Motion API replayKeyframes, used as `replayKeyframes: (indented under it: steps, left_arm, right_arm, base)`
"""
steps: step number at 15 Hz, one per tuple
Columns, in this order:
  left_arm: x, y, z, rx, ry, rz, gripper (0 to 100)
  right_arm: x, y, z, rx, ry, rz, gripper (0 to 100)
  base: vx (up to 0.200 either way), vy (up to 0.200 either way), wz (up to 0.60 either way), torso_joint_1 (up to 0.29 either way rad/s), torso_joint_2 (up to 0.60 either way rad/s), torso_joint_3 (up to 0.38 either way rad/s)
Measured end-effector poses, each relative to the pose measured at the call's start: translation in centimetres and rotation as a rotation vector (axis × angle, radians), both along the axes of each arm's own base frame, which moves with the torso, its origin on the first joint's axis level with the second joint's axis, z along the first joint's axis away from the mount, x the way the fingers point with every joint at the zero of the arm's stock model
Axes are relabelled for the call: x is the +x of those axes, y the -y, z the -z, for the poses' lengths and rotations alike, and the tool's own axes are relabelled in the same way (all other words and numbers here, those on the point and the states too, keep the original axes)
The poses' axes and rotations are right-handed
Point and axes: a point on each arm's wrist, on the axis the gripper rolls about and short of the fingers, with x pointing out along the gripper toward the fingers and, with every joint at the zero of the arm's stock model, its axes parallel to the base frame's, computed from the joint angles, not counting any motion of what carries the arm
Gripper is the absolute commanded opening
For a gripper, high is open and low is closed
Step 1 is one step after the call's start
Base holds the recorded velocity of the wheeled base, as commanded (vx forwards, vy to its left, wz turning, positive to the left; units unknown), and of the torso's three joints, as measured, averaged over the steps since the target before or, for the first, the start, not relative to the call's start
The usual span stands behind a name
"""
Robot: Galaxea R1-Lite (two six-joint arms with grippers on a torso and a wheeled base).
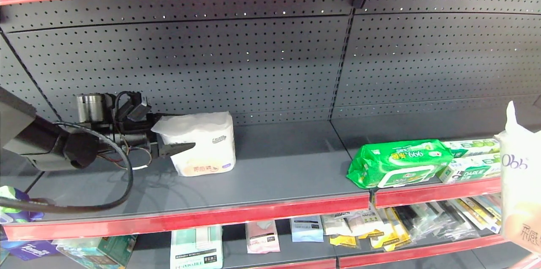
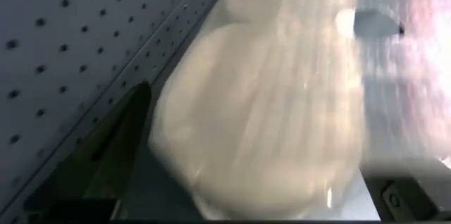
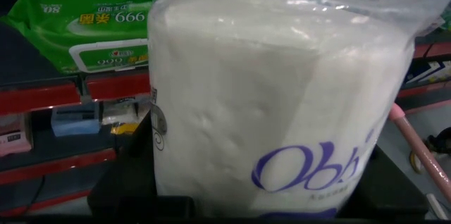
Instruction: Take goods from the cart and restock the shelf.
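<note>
A white tissue roll pack [image 1: 202, 144] stands on the grey shelf [image 1: 287, 163] at its left part, close to the pegboard back. My left gripper [image 1: 186, 144] is around it from the left; one dark finger [image 2: 116, 146] stands a little apart from the wrapper [image 2: 268, 111], so the gripper is open. A second white tissue pack [image 1: 522, 184] hangs at the right edge in front of the shelf, filling the right wrist view [image 3: 282, 104]. My right gripper [image 3: 261, 185] is shut on it.
A green wet-wipes pack [image 1: 397, 162] and green toothpaste boxes [image 1: 469, 161] lie on the shelf's right section. The shelf has a red front lip [image 1: 190, 218]. Small packets [image 1: 262, 235] fill the lower shelf. Bare shelf floor lies between the tissue pack and the wipes.
</note>
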Motion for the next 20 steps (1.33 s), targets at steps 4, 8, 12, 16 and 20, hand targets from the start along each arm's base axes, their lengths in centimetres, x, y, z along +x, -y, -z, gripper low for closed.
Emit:
replayKeyframes:
  steps: [4, 8, 12, 16, 20]
  left_arm:
    - [0.2, 0.7, 0.1, 0.0, -0.001, 0.018, 100]
    - [0.3, 1.2, 0.2, 0.001, 0.0, 0.03, 100]
    - [1.0, 1.2, 0.3, 0.006, 0.04, 0.023, 0]
    - [0.8, 1.4, 1.0, -0.006, 0.009, 0.028, 0]
    - [-1.1, 1.0, 1.0, -0.025, -0.031, 0.043, 0]
  right_arm:
    - [0.0, 0.0, -0.1, 0.001, 0.002, 0.001, 0]
    - [0.0, 0.0, -0.2, 0.002, 0.005, 0.001, 0]
    - [0.0, 0.0, -0.2, 0.003, 0.006, 0.002, 0]
    - [0.0, 0.2, -0.2, 0.005, 0.007, 0.019, 0]
    - [0.1, 0.2, -0.3, 0.005, 0.007, 0.022, 0]
  base:
    - [0.0, 0.0, 0.0, 0.0, 0.0, 0.0]
    - [0.0, 0.0, 0.0, 0.0, 0.0, 0.0]
    - [0.0, 0.0, 0.0, 0.0, 0.0, 0.0]
    - [0.0, 0.0, 0.0, 0.0, 0.0, 0.0]
    - [0.0, 0.0, 0.0, 0.0, 0.0, 0.0]
